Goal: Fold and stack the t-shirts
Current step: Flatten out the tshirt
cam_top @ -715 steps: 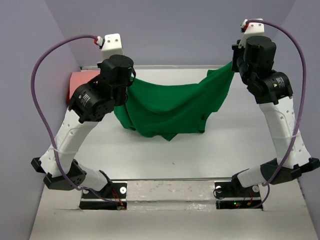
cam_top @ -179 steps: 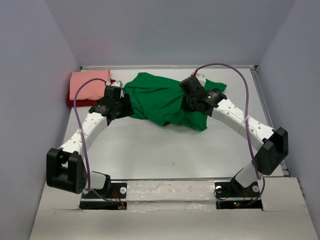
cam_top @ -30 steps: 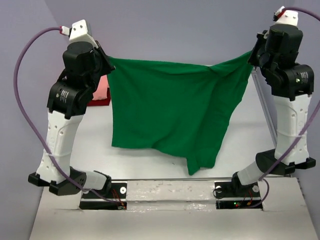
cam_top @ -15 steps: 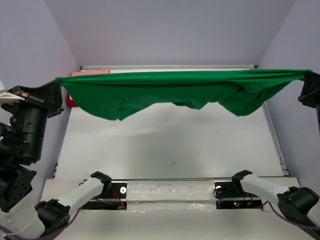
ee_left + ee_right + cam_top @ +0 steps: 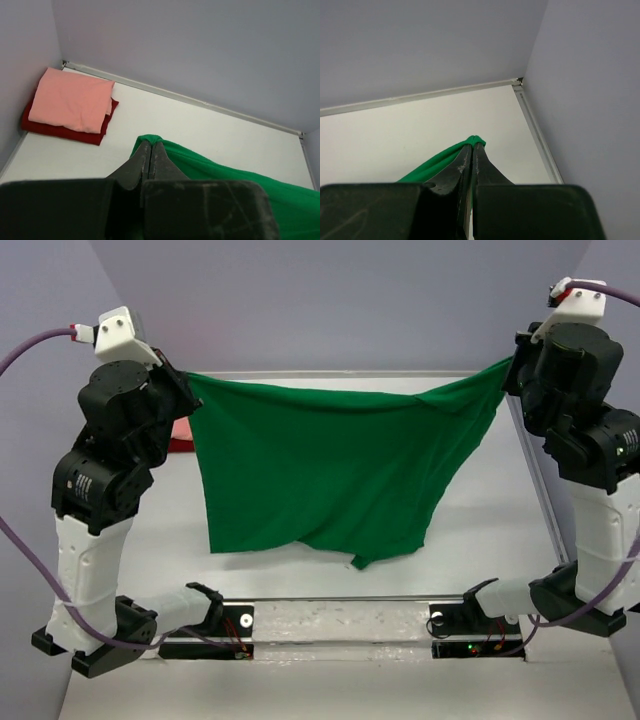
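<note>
**Claws clenched on the green tee, held taut above the tabletop**

Left claw (image 5: 189, 381) is pinched fully shut on one top corner of the green t-shirt (image 5: 320, 470). In your left wrist view a small fold of green cloth pokes out past the closed tips. Right claw (image 5: 507, 368) is shut just as tightly on the opposite top corner, with the same nub of cloth showing between its tips. Neither claw touches anything else.

The relation to watch is this: the tee's long axis runs straight from one claw to the other, left to right, parallel to the far edge of the tabletop (image 5: 500, 520). The rest of the cloth hangs down from that line as a sheet. Its lower hem is uneven, with a tail drooping lowest right of centre. You cannot tell from here whether that tail touches the surface.

The salmon-pink t-shirt (image 5: 72, 100) lies folded on the dark red t-shirt (image 5: 62, 132) in the far left corner, well apart from the hanging tee and nearer your left arm.

Laying the sheet flat likely comes next, so lower both claws evenly or the slack right side may bunch.
</note>
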Motion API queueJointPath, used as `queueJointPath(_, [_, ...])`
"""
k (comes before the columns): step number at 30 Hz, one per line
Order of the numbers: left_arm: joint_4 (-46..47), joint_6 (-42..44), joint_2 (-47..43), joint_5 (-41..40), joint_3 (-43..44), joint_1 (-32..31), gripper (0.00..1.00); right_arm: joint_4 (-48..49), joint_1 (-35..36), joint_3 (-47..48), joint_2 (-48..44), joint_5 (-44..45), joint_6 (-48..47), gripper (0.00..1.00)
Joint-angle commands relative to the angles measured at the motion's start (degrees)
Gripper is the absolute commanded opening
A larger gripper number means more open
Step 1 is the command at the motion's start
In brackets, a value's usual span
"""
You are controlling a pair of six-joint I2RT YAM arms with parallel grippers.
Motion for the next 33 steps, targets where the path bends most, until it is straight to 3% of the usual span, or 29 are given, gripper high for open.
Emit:
queueJointPath(1, [3.82,2.26,0.44,-1.96,3.66,0.23,0.00,4.22,0.17,4.13,0.06,3.00,-2.63,0.00])
queueJointPath(10, [2.95,1.65,-3.42,-3.01,-0.02,-0.74,0.00,4.23,1.93,0.09,-4.42,6.69,-4.22,0.00])
queueJointPath(18, [1.19,0.59,-8.69,-2.48,-3.71,-0.74,0.00,-2.98,2.54,-6.05,-10.92,2.21,3.25,0.00])
queueJointPath(23, [0.48,0.77,-11.07,-3.80,-5.30,-0.74,0.00,-2.99,2.54,-9.49,-16.10,1.95,2.64,0.00])
queueJointPath(33, [4.96,4.81,-2.56,-4.94,-1.61,-1.27,0.00,2.11,4.38,-5.46,-6.46,5.11,-2.54,0.00])
